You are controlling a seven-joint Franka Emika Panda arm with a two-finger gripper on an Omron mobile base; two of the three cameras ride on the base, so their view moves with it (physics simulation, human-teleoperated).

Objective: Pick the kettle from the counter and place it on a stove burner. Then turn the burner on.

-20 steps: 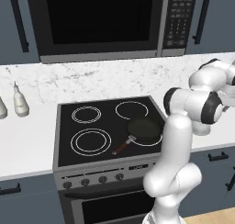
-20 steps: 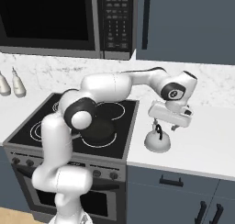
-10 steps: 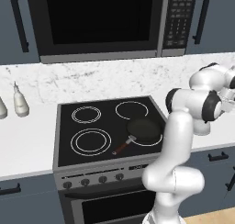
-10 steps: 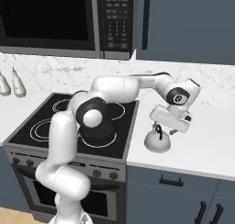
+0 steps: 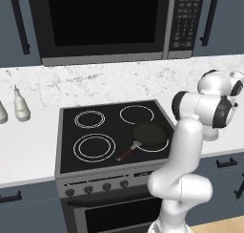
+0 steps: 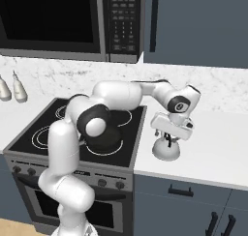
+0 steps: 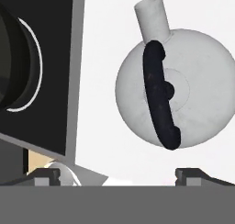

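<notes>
The small squat white kettle (image 7: pixel 173 87) with the black arched handle is parked on the plain white counter (image 6: pixel 218 148), just right of the black stove. The two-finger gripper (image 6: pixel 169 136) is held directly above it, spread fully wide, nothing gripped; the handle's long axis is lined up roughly with the spout.

Kettle (image 7: pixel 202 99): matt white, faintly mottled; handle (image 7: pixel 159 94) matt black. Counter (image 7: pixel 105 58) smooth white. Stovetop (image 5: pixel 102 132) glossy black.
</notes>
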